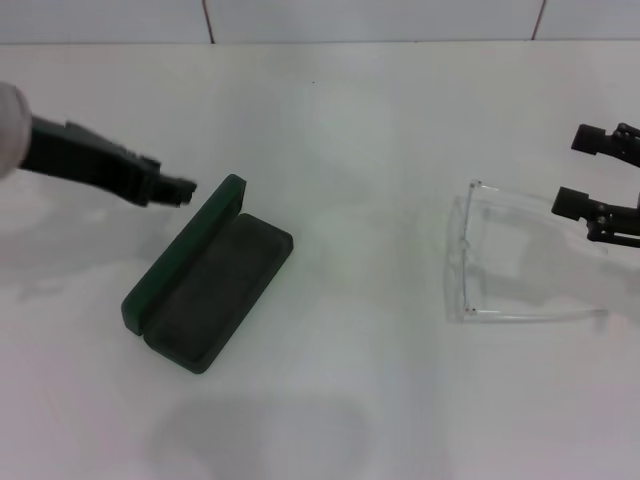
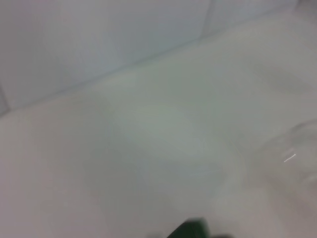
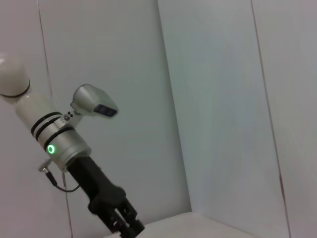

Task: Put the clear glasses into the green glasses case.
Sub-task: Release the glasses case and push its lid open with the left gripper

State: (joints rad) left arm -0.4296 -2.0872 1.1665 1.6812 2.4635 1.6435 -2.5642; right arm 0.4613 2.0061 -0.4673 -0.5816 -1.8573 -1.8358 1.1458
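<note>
Because the clear glasses [image 1: 500,255] lie flat on the white bench [image 1: 360,400] with their arms unfolded toward the robot's right, the right tool [image 1: 585,170] waits well above the arm tips, its two fingers parted and holding nothing, not yet lined up for a grasp. Well apart to the left, the green glasses case [image 1: 205,290] lies open, lining upward, ready to receive them. Just beside its raised lid hovers the left tool [image 1: 185,190]; whether it is open or closed I cannot tell.
</note>
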